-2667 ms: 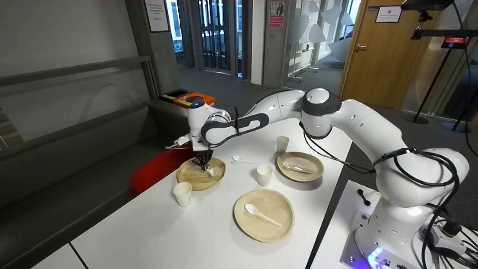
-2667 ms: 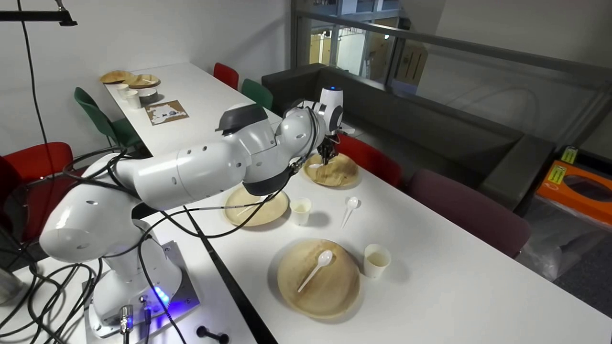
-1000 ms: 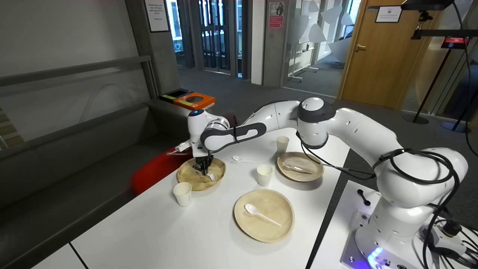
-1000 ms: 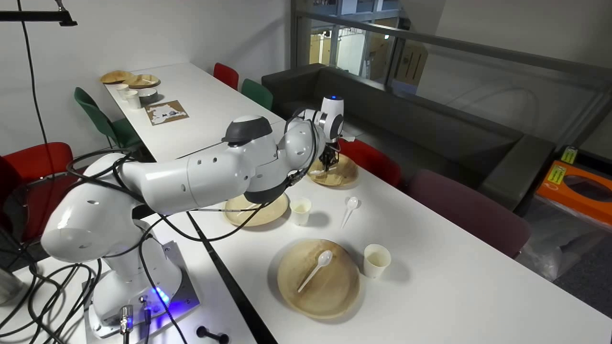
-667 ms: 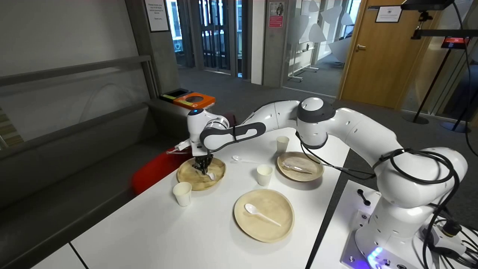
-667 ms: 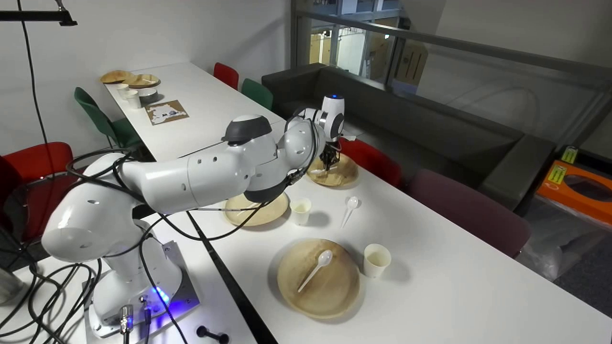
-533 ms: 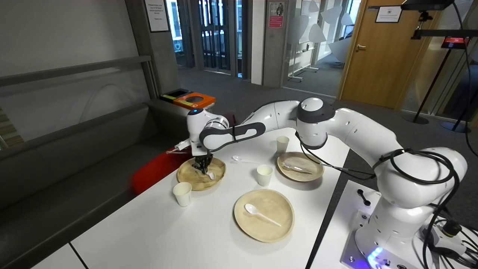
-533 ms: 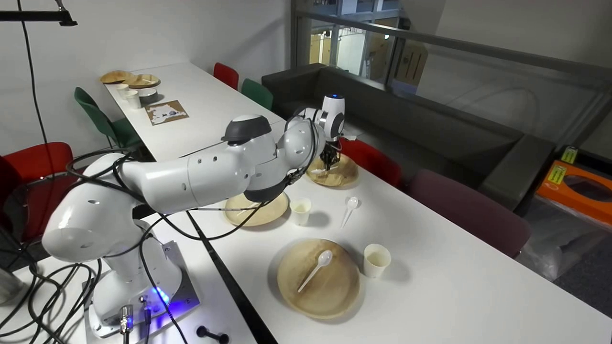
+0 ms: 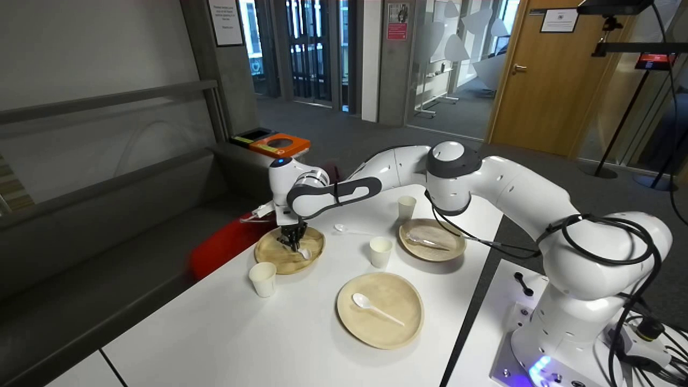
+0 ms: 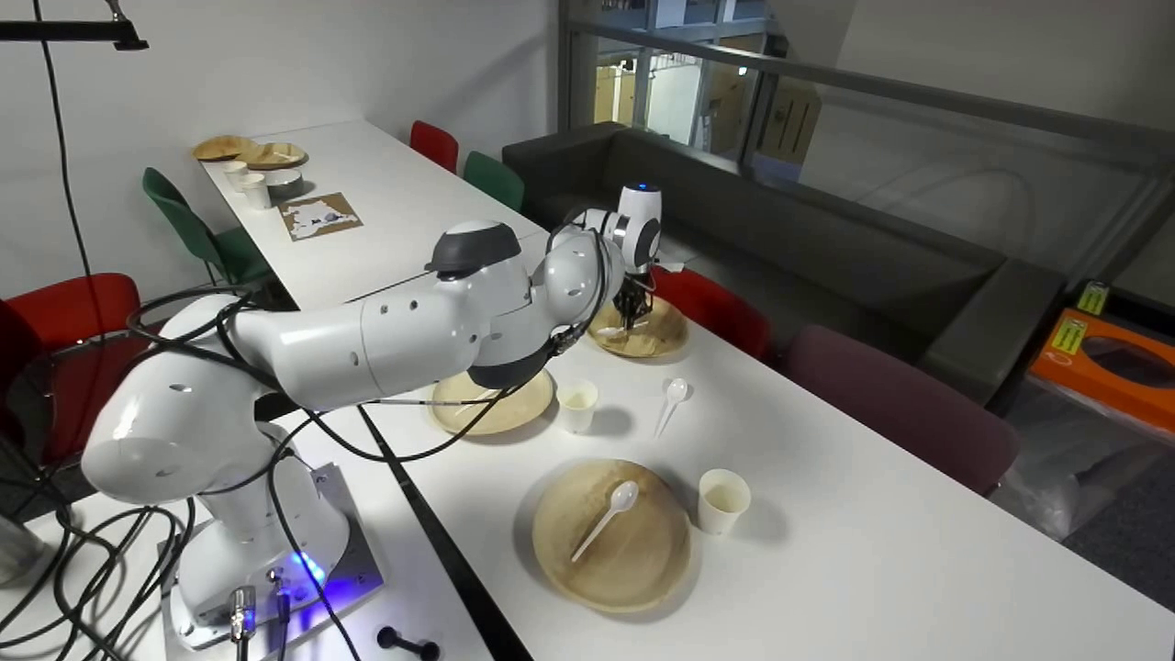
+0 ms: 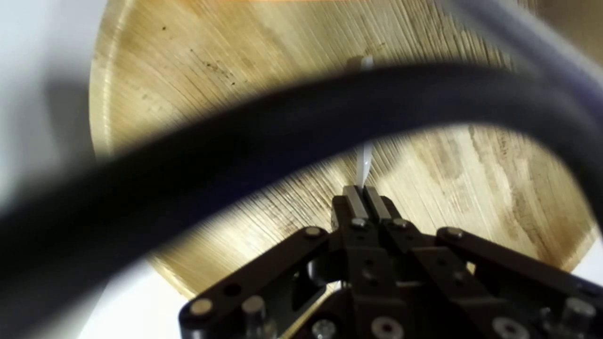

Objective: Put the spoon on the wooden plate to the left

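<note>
A small white spoon is held over the round wooden plate at the far left of that exterior view. My gripper is low inside the plate's rim. In an exterior view, the spoon, plate and gripper are at the far end of the place settings. In the wrist view, the gripper is shut on the spoon, with its handle extending beyond the fingertips over the plate. The bowl is hidden there. I cannot tell whether the spoon touches the plate.
A cup stands close beside the plate. Another cup and a loose white spoon are on the table. Two other wooden dishes, in front and at right, each hold a spoon. A dark blurred cable crosses the wrist view.
Since the oldest frames, the arm and gripper have moved down toward the plate, and the held spoon has come down with them. In the last second almost nothing has moved.
</note>
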You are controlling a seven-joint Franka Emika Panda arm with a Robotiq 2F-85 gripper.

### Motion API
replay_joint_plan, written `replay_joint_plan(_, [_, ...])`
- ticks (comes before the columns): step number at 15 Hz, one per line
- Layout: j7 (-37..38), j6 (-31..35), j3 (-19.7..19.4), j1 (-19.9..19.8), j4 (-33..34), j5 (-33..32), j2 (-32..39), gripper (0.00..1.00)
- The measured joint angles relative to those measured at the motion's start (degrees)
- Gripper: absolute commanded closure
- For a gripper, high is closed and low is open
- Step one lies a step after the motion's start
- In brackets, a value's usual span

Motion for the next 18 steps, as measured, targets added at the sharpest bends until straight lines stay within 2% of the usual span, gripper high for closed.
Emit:
replay_joint_plan(1, [0.0, 0.0, 0.0, 0.0, 0.0, 0.0, 0.0, 0.71])
replay_joint_plan(2, [0.0, 0.0, 0.0, 0.0, 0.0, 0.0, 0.0, 0.71])
replay_joint_plan(3, [0.0, 0.0, 0.0, 0.1, 0.0, 0.0, 0.0, 0.65])
replay_joint_plan(10, [0.0, 0.0, -0.3, 0.3, 0.0, 0.0, 0.0, 0.13])
replay_joint_plan(11, [0.0, 1.6, -1.9, 0.6, 0.0, 2.5, -0.7, 0.06])
replay_joint_plan(13, [0.1, 4.3, -4.1, 0.9, -0.5, 5.3, -2.0, 0.00])
replay_joint_plan(16, [0.1, 13.5, -10.9, 1.1, -4.8, 14.3, -8.1, 0.00])
replay_joint_plan(18, [1.4, 16.6, -10.1, -0.7, -9.4, 13.6, -11.5, 0.00])
